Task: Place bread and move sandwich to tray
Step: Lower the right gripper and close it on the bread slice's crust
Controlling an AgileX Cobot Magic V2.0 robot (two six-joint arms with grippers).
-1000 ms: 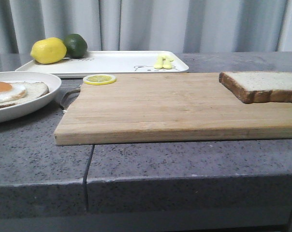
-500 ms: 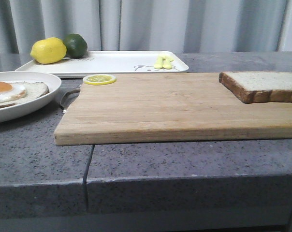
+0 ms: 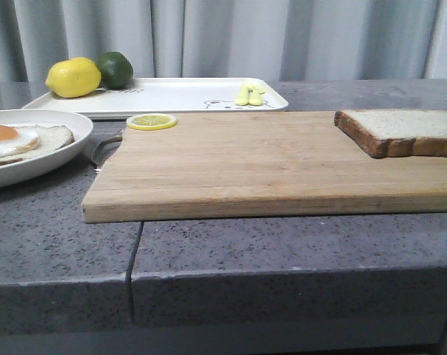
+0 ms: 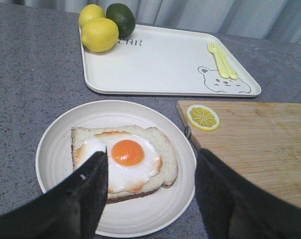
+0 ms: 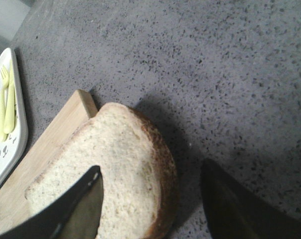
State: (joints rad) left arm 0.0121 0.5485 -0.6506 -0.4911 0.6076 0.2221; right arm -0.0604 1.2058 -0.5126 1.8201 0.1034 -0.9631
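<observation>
Both jaws gape empty: right over square speckled bread (image 5: 115, 169), left over sandwich (image 4: 123, 159).

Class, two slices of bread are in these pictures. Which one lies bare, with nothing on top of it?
The brown-crusted speckled slice on the wooden cutting board. The paler slice in the round white dish carries a fried egg.

- Front view sits low at the table (image 3: 283, 244) edge, facing forward across it.
- Left wrist view looks down near the sandwich (image 4: 124, 160), sharing the tray (image 4: 160, 64).
- Right wrist view hangs close above the bread (image 5: 110, 169).
</observation>
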